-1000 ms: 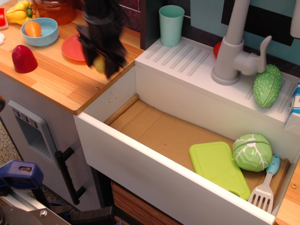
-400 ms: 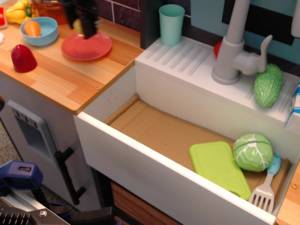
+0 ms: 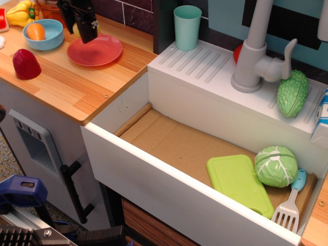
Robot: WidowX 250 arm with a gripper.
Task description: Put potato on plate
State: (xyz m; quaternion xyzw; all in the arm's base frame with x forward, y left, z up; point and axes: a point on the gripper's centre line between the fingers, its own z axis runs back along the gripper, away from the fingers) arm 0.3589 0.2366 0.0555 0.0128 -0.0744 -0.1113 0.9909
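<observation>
My black gripper (image 3: 81, 31) hangs over the far left rim of the coral-pink plate (image 3: 102, 51), which lies on the wooden counter at the top left. Its fingers are closed around the pale-yellow potato (image 3: 76, 28). Only a small patch of the potato shows beside the fingers. It is held several centimetres up, above the plate.
A light-blue bowl (image 3: 43, 35) with an orange toy vegetable, a red toy (image 3: 26, 64) and a yellow pepper (image 3: 20, 13) sit left of the plate. The sink (image 3: 169, 148) holds a lime cutting board (image 3: 238, 184), a cabbage (image 3: 277, 165) and a spatula (image 3: 289, 205). A teal cup (image 3: 187, 26) and a faucet (image 3: 256, 56) stand behind the sink.
The gripper has carried the potato from the counter's right edge near the sink back and left, over the plate to its far left rim.
</observation>
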